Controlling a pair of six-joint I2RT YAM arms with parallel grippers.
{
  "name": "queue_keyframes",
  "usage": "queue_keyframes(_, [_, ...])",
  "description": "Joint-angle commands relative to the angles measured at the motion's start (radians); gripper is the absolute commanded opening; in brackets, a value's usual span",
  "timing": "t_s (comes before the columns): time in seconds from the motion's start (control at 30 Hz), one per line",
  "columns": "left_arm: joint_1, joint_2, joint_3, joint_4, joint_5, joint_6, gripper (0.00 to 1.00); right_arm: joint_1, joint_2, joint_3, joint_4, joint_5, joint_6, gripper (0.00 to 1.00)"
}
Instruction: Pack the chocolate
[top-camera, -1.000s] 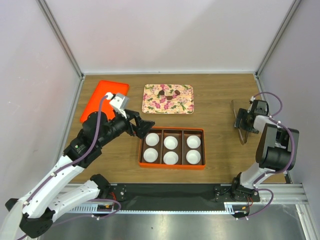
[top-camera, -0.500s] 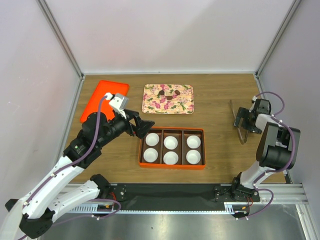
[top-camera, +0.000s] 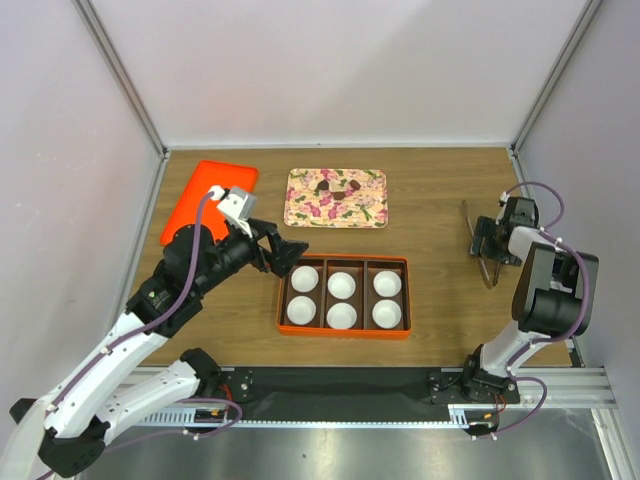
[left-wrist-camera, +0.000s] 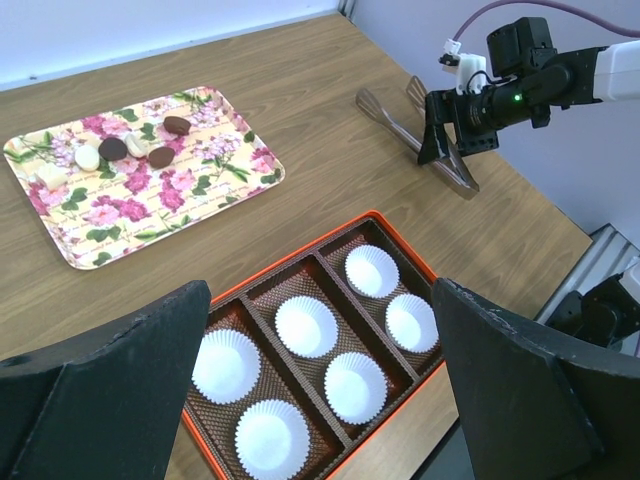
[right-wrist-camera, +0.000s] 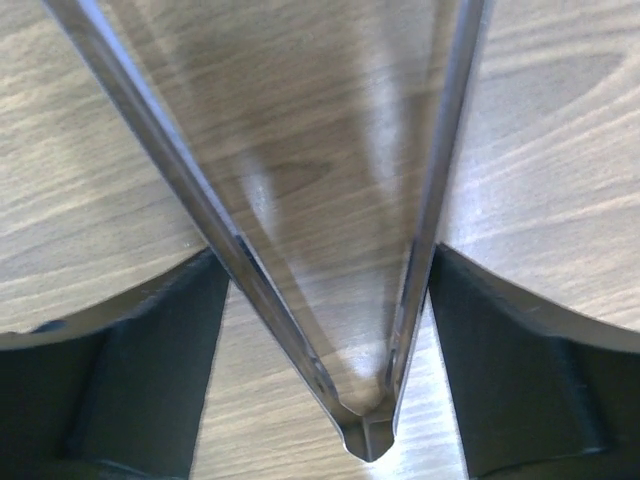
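Note:
The chocolate, a few dark-brown lumps among pale pieces, lies on the floral tray at the back. In front of the tray is an orange-rimmed box holding several white paper cups, all empty. My left gripper hangs open above the box's left end, holding nothing. At the right, metal tongs lie on the table. My right gripper straddles them near the hinge, a finger against each arm.
An orange lid lies at the back left of the wooden table. Grey walls with metal posts close in the left, back and right sides. The right arm's base stands near the table's front right edge.
The right wrist has shifted slightly over the tongs, which still lie on the table. The left arm, box and tray have not moved.

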Motion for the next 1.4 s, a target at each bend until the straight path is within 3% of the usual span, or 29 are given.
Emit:
queue_keyframes(0.0, [-0.004, -0.02, 0.007, 0.02, -0.022, 0.026, 1.0, 0.018, 0.046, 0.008, -0.045, -0.007, -0.011, 0.79])
queue_keyframes(0.13, [-0.004, -0.032, 0.009, 0.019, -0.029, 0.023, 1.0, 0.052, -0.011, 0.069, -0.149, -0.002, -0.002, 0.66])
queue_keyframes(0.33, [-0.006, -0.021, 0.007, 0.031, -0.014, 0.01, 1.0, 0.092, -0.061, 0.31, -0.449, 0.041, 0.031, 0.66])
queue_keyframes(0.57, [-0.004, -0.012, 0.004, 0.038, 0.004, 0.002, 1.0, 0.118, -0.112, 0.45, -0.602, 0.045, 0.077, 0.65])
queue_keyframes(0.93, [-0.004, -0.007, -0.005, 0.026, -0.037, 0.022, 1.0, 0.136, -0.186, 0.499, -0.622, 0.009, 0.093, 0.51])
queue_keyframes(1.17, [-0.004, -0.032, -0.009, -0.011, -0.153, 0.066, 1.0, 0.377, -0.189, 0.595, -0.511, -0.031, 0.196, 0.47])
queue_keyframes(1.37, [-0.006, -0.078, -0.042, -0.012, -0.226, 0.075, 1.0, 0.641, -0.089, 0.623, -0.278, -0.002, 0.183, 0.46])
